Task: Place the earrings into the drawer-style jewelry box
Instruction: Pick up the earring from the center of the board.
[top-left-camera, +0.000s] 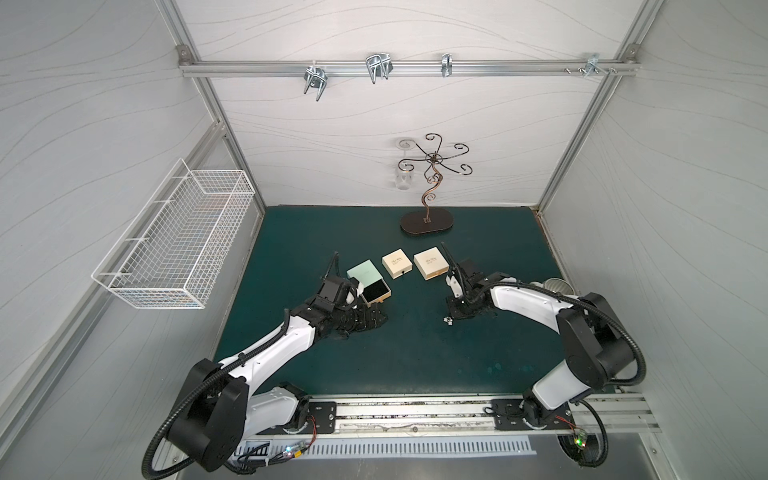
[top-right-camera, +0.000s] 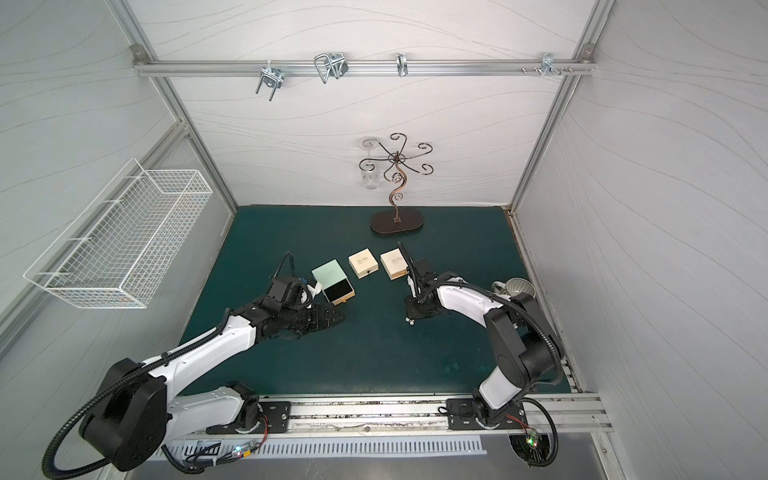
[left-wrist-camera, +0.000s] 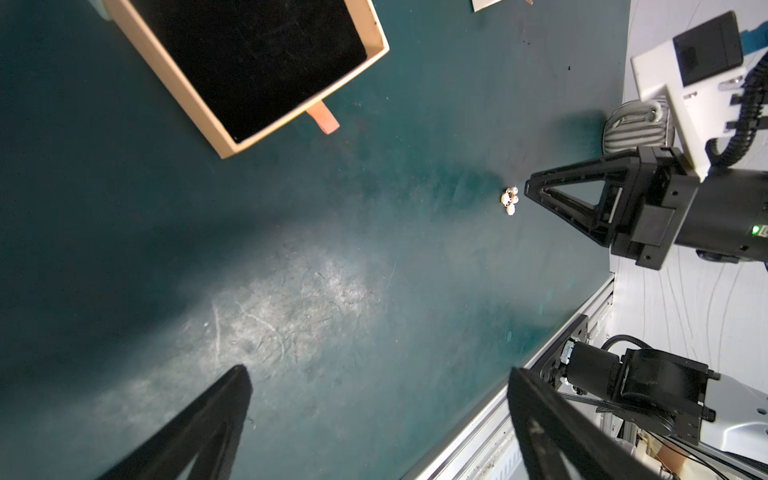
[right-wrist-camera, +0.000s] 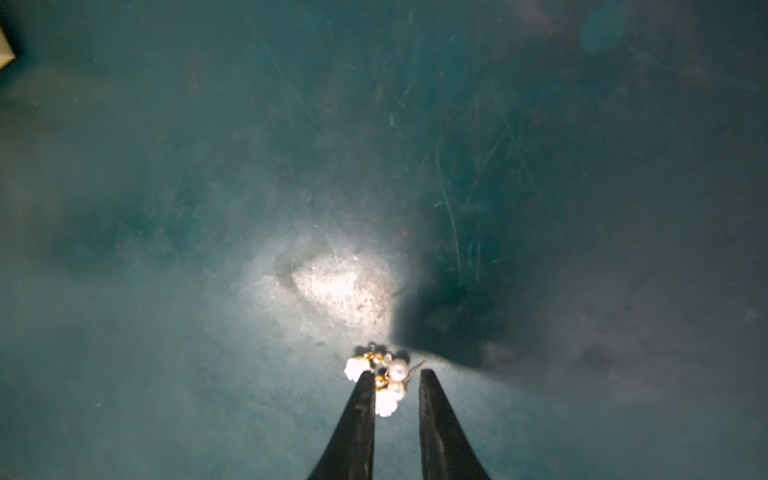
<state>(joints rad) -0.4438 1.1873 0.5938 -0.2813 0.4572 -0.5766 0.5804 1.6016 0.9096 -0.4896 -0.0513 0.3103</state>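
Two small cream boxes (top-left-camera: 397, 262) sit shut beside the jewelry box (top-left-camera: 362, 270), whose black-lined drawer (top-left-camera: 376, 291) is pulled out, and a curly metal stand (top-left-camera: 427, 222) is behind them. The left tool (left-wrist-camera: 378, 370) is wide open, holding nothing, just in front of the drawer. The earrings (right-wrist-camera: 384, 382) lie in a little heap on the green surface (top-left-camera: 415, 365), well apart from the drawer, just beyond the tips of the right tool's (right-wrist-camera: 395, 374) two fingers, which are only a little apart and not squeezing yet.

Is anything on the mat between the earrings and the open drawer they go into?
Nothing visible: bare mat lies between the earrings and the open drawer. The left hand sits near the drawer's front, off that line.
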